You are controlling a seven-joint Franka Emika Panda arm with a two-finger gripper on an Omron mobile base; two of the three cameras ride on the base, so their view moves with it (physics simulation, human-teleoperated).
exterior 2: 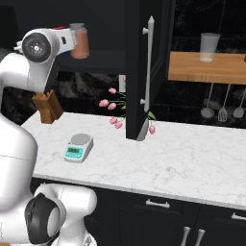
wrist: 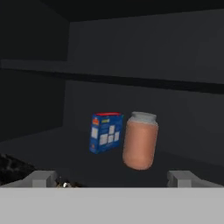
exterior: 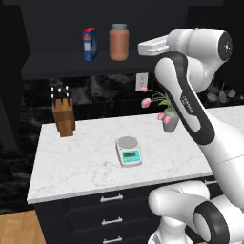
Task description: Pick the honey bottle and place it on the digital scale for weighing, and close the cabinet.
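Left base view: honey bottle [exterior: 119, 42] upright on the cabinet [exterior: 71, 64] shelf beside a blue box [exterior: 90, 44], scale [exterior: 128, 151] on the tabletop [exterior: 86, 164] | Right base view: cabinet door [exterior 2: 144, 67] open | Hand view: tool [wrist: 113, 177] spread wide, bottle ahead, untouched.

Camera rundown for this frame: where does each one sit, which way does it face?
Left base view: behind-left, facing the white marble counter; arm rises lower right.
Right base view: behind-right, facing the dark cabinet door with silver bar handle; arm lower left.
Hand view: on the hand, facing into the shelf; the gripper fingertips show.
All share the reddish-brown grey-lidded honey bottle.
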